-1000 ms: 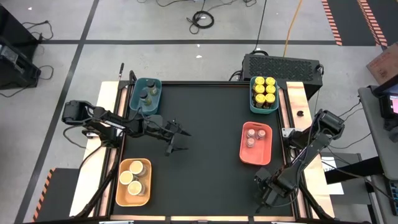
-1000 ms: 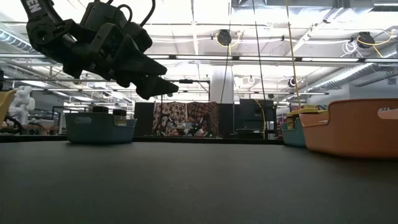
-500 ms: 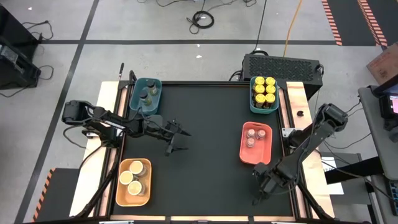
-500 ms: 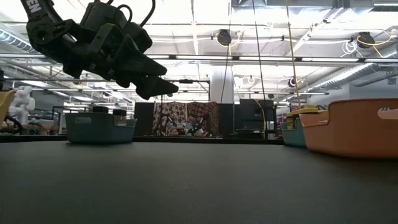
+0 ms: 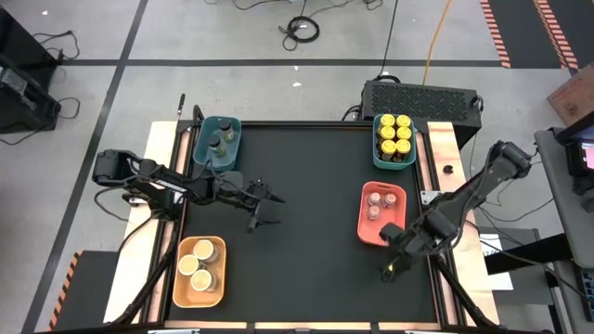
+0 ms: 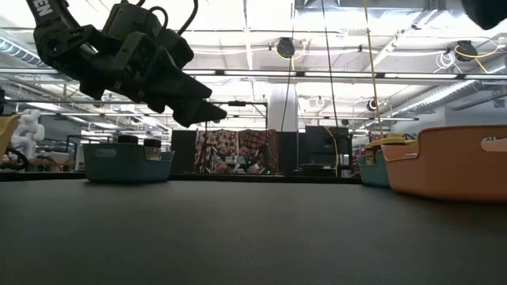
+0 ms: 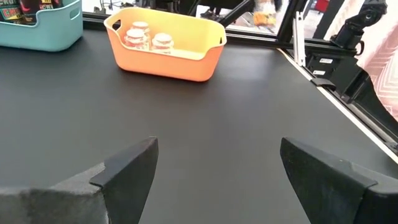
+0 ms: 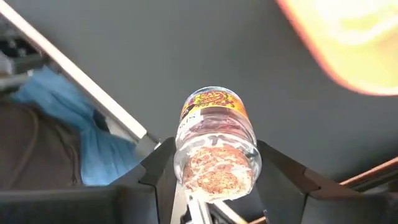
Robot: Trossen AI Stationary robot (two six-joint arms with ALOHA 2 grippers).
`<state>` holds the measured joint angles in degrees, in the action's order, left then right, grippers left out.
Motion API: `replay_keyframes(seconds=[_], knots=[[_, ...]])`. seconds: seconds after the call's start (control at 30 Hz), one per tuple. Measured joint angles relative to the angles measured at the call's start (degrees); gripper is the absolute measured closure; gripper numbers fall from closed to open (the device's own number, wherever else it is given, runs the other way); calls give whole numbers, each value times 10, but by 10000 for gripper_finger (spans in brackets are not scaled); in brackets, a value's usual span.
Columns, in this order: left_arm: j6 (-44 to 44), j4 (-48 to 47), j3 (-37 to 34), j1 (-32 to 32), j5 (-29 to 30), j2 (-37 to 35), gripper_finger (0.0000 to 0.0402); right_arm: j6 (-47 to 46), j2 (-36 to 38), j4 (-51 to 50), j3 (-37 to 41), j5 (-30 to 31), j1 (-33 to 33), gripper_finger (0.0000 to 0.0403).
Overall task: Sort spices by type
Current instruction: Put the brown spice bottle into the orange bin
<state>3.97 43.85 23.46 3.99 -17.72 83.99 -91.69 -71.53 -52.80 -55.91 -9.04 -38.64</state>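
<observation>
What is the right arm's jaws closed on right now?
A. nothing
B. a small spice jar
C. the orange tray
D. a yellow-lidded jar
B: the right wrist view shows the right gripper clamped on a small clear spice jar with a pinkish fill.

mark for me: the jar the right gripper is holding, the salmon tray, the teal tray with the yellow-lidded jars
spice jar (image 8: 214,143): right wrist view, clear body between the jaws.
salmon tray (image 5: 364,223): high view, left rim.
teal tray with yellow-lidded jars (image 5: 394,166): high view, near rim.
</observation>
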Motion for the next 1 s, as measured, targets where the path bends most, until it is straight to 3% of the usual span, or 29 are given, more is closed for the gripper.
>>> replay_keyframes(seconds=[0.2, 0.7, 1.0], knots=[[-2, -6, 0, 0, 0, 0, 61, 30, 44, -83, 0, 19, 51, 237], [-2, -9, 0, 0, 0, 0, 61, 240, 54, -143, 0, 50, 199, 237], [-2, -11, 0, 0, 0, 0, 61, 301, 50, -172, 1, 91, 234, 236]])
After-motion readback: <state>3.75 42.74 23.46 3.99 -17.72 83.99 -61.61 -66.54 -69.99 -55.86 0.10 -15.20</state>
